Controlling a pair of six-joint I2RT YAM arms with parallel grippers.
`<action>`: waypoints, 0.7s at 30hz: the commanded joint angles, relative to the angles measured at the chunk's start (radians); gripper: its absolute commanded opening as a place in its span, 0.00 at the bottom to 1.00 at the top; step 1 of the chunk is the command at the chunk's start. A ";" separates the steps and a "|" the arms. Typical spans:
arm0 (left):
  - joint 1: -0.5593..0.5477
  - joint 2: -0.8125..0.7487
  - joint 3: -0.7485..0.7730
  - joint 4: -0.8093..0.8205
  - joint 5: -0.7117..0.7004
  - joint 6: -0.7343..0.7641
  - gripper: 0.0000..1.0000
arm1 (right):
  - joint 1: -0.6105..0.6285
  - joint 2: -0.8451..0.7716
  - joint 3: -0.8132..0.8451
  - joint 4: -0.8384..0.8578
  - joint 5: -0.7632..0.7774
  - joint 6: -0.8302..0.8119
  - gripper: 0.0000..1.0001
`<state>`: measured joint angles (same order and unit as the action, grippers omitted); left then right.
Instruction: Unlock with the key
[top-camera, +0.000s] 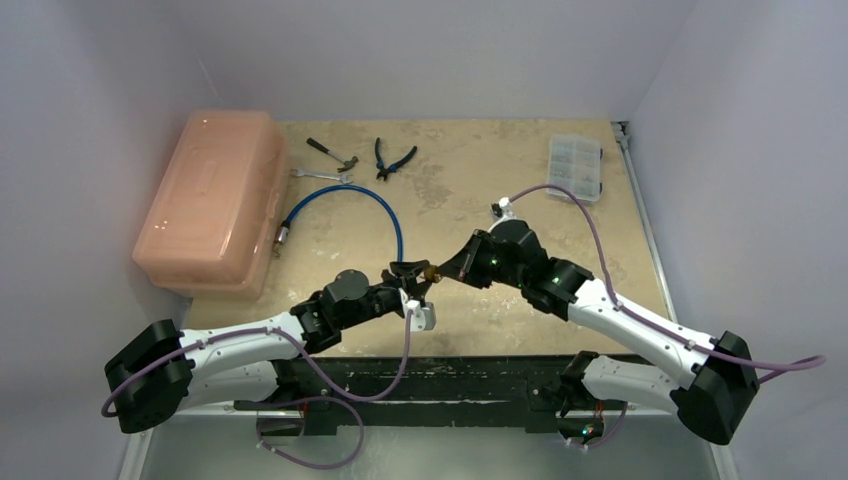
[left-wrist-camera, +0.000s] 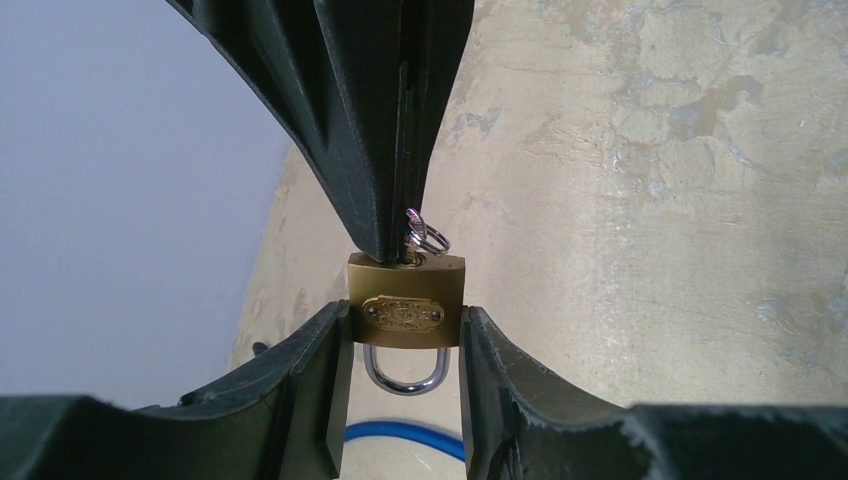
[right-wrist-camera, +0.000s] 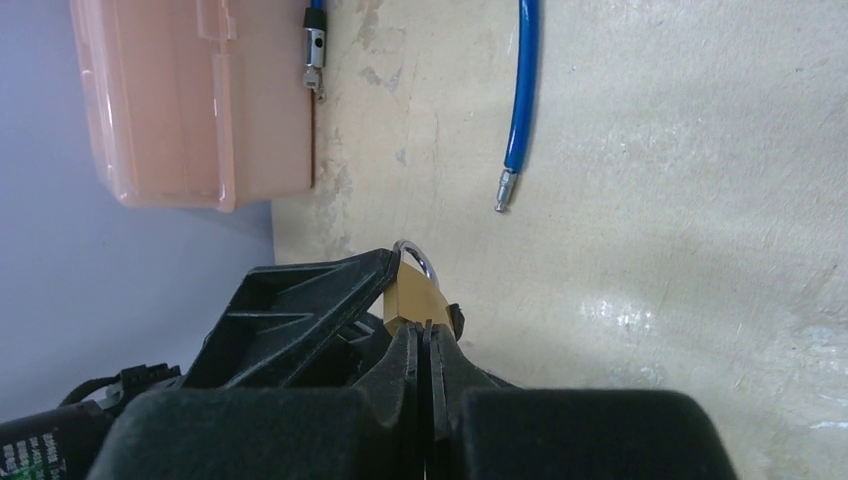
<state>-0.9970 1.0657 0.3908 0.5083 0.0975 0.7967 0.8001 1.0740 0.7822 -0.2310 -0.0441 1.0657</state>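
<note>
Now the step in hand looks like the turning of the key (left-wrist-camera: 413, 238), judged from how things sit. The left gripper (left-wrist-camera: 404, 314) clamps the brass padlock (left-wrist-camera: 405, 290) by its two flat sides and holds it in the air above the counter (left-wrist-camera: 650, 200). The silver shackle (left-wrist-camera: 402, 375) points back toward the left wrist and appears closed.

The right gripper (right-wrist-camera: 430, 338) comes from the opposite side with its fingers pressed together. In the left wrist view they pinch the head of the key, whose blade sits in the face of the padlock opposite the shackle. The key ring (left-wrist-camera: 434, 240) sticks out just beside the fingertips.

To do this well, I think the right wrist should roll exactly about the line of the blade, without pushing sideways, because such a thin key can bend or slip out of the pinch. The left gripper should only resist the twist and not tilt. Its fingers stand on each side of the shackle, so it seems free to spring out.
</note>
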 joint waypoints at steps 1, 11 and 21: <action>-0.007 -0.019 0.063 0.142 0.006 0.014 0.00 | 0.001 0.025 -0.016 -0.022 -0.003 0.114 0.00; -0.008 -0.014 0.049 0.181 -0.092 0.097 0.00 | -0.001 0.018 -0.085 0.006 -0.088 0.435 0.00; -0.008 -0.017 0.035 0.231 -0.129 0.120 0.00 | -0.002 0.031 -0.092 -0.002 -0.111 0.565 0.00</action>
<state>-1.0039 1.0721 0.3901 0.5014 -0.0006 0.8791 0.7815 1.0931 0.7044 -0.1638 -0.0822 1.5768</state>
